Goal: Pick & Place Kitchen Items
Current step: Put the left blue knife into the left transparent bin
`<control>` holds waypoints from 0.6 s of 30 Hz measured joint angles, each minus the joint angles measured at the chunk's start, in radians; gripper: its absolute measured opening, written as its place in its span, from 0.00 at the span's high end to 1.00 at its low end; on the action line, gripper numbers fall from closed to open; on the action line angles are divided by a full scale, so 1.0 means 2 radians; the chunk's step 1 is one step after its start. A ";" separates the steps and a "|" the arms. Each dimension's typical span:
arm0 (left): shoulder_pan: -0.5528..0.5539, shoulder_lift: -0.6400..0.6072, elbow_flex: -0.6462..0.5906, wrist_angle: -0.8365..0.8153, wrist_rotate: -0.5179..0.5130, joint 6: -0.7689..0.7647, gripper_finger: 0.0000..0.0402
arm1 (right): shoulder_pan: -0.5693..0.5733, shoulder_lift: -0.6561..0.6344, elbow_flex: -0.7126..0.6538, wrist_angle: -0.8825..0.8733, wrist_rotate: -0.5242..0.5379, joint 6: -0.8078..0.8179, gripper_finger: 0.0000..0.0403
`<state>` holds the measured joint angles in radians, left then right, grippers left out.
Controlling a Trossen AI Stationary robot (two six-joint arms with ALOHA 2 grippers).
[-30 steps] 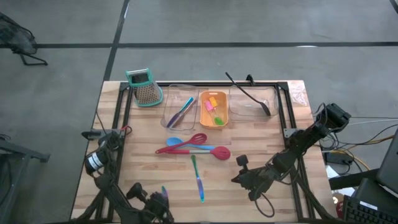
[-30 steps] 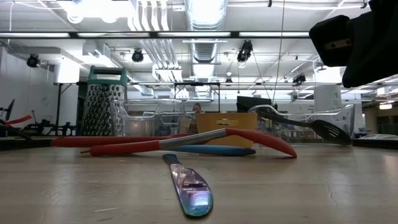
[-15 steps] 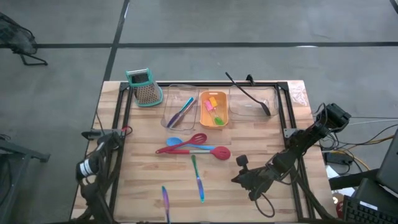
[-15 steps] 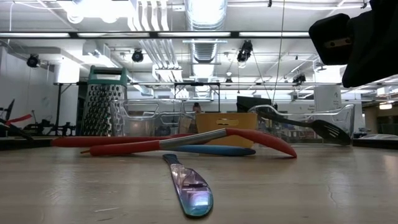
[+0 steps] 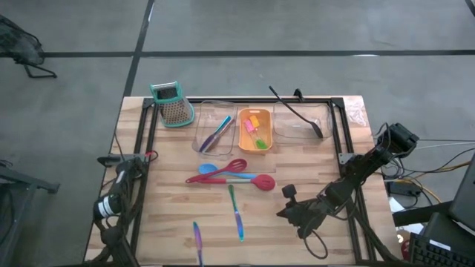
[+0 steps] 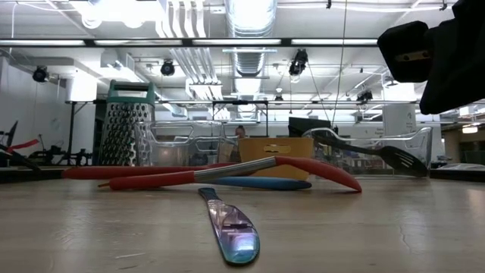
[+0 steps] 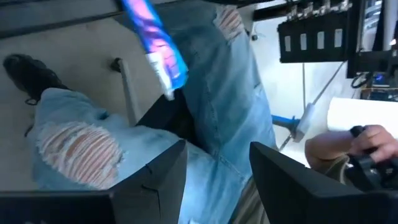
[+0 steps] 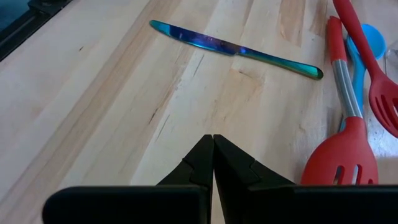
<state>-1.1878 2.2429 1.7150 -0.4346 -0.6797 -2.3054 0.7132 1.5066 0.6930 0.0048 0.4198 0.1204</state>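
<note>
A purple stick lies flat near the table's front edge; the left wrist view shows it beyond my open left gripper, which touches nothing. At mid-table lie the red spatula, a red spoon, a blue spoon and a green-blue knife. My right gripper hovers shut right of the knife, fingers together. A black spoon leans in the right clear tray.
Along the far side stand a teal-topped grater, a clear tray with blue and purple sticks, an orange tray with small pieces, and a clear tray. A person in torn jeans is beyond the near edge.
My left gripper has let go of the purple stick and drawn back toward the table's near left corner, out of the high view. The stick now lies on the table near the front edge. My right arm has kept still.
</note>
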 joint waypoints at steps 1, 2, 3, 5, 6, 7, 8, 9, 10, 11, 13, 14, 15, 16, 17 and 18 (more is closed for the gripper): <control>0.002 0.000 -0.002 -0.001 -0.002 0.001 0.55 | 0.000 0.000 0.000 0.000 0.000 0.000 0.98; 0.004 0.000 -0.004 -0.003 -0.005 0.001 0.55 | 0.000 0.000 0.000 0.001 0.000 0.000 0.98; 0.008 0.000 -0.007 -0.003 -0.005 0.000 0.55 | 0.000 0.000 -0.001 0.000 0.000 0.001 0.98; 0.012 0.000 -0.013 -0.006 0.008 0.000 0.55 | 0.000 0.000 -0.001 0.001 0.000 0.001 0.98; 0.013 0.000 -0.018 -0.007 0.016 0.000 0.55 | 0.000 0.000 -0.001 0.001 0.000 0.002 0.98; 0.013 0.000 -0.022 -0.011 0.020 -0.001 0.55 | 0.000 0.000 -0.001 0.002 0.000 0.002 0.98; 0.011 0.000 -0.027 -0.012 0.020 -0.001 0.55 | 0.000 0.000 -0.001 0.003 0.000 0.002 0.98; 0.011 0.000 -0.032 -0.012 0.018 -0.001 0.55 | 0.000 0.000 -0.001 0.004 0.000 0.002 0.98; 0.010 0.000 -0.036 -0.008 0.018 -0.001 0.55 | 0.000 0.000 -0.001 0.004 0.000 0.002 0.98; 0.010 0.000 -0.038 -0.005 0.018 -0.001 0.55 | 0.000 0.000 -0.001 0.005 0.000 0.002 0.98; 0.009 0.000 -0.041 -0.004 0.014 -0.002 0.55 | 0.000 0.000 -0.001 0.005 0.000 0.004 0.98; 0.008 0.000 -0.041 -0.005 0.007 -0.003 0.55 | 0.000 0.000 -0.001 0.005 0.000 0.004 0.98; 0.008 0.000 -0.042 -0.007 -0.003 -0.003 0.55 | 0.000 0.000 -0.001 0.005 0.000 0.004 0.98; 0.007 0.000 -0.044 -0.009 -0.010 -0.003 0.55 | 0.000 0.000 -0.001 0.005 0.000 0.004 0.98; 0.007 0.000 -0.046 -0.009 -0.012 -0.003 0.55 | 0.000 0.000 -0.001 0.005 0.000 0.004 0.98; 0.007 0.000 -0.048 -0.009 -0.012 -0.003 0.55 | 0.000 0.000 -0.001 0.005 0.000 0.004 0.98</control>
<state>-1.1736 2.2436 1.6194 -0.4518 -0.7041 -2.3112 0.7132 1.5066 0.6910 0.0154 0.4191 0.1282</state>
